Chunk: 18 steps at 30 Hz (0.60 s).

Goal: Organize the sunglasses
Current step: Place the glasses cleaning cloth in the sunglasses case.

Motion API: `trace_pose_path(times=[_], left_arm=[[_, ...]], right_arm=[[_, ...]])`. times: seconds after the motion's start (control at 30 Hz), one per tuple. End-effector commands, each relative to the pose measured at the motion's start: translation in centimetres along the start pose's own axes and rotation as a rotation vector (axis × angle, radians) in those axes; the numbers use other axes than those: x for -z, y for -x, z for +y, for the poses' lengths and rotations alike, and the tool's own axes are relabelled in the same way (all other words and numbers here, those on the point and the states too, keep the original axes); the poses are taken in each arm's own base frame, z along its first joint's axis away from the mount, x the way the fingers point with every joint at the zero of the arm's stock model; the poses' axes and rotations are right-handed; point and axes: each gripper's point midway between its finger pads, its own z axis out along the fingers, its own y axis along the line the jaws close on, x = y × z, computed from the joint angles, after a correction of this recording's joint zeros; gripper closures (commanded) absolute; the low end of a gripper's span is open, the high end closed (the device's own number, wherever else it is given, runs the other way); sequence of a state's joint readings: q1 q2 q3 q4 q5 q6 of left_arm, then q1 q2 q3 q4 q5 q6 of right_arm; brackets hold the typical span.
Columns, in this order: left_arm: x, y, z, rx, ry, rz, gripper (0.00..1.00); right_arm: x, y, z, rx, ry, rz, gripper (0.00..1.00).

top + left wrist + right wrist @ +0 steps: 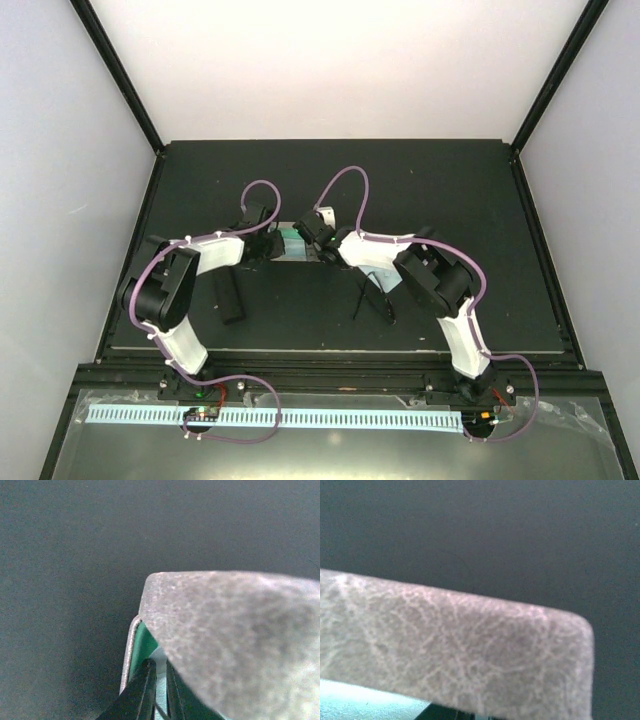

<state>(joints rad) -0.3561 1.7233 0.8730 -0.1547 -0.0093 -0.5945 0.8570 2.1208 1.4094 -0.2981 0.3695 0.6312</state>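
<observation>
A beige case (292, 246) with green lining (142, 645) lies open at mid-table, and both grippers meet over it. My left gripper (159, 664) reaches into the case from its left end, its fingers (145, 687) shut. A pale blue cloth (161, 655) shows between and beyond them. The case lid (460, 645) stands raised and crosses the lower part of the right wrist view. My right gripper (313, 237) is at the case's right end, shut on the lid, which hides its fingertips. One pair of sunglasses (373, 295), thin and dark-looking, lies beside the right forearm.
A black oblong case (232, 298) lies on the dark mat beside the left arm. The pale blue cloth (360, 702) shows under the lid in the right wrist view. White walls and black posts enclose the table on three sides.
</observation>
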Motion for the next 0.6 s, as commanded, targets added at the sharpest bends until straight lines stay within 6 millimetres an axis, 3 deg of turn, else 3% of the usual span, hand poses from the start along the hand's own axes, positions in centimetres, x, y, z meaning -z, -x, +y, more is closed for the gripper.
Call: trace_pose_path(times=[0.0, 0.07, 0.2, 0.57], left_arm=[[1.1, 0.2, -2.0, -0.040, -0.125, -0.014, 0.95], [2.1, 0.9, -3.5, -0.048, -0.209, -0.053, 0.94], [3.2, 2.1, -4.1, -0.044, -0.240, -0.107, 0.93], [0.7, 1.3, -3.6, 0.004, -0.237, -0.096, 0.95]], right_arm=[[2.1, 1.5, -0.9, -0.006, -0.013, -0.024, 0.86], [3.3, 1.8, 0.1, -0.006, 0.056, -0.013, 0.86], [5.8, 2.7, 0.4, -0.022, 0.120, -0.040, 0.82], [9.4, 2.0, -1.0, -0.045, 0.166, -0.044, 0.81]])
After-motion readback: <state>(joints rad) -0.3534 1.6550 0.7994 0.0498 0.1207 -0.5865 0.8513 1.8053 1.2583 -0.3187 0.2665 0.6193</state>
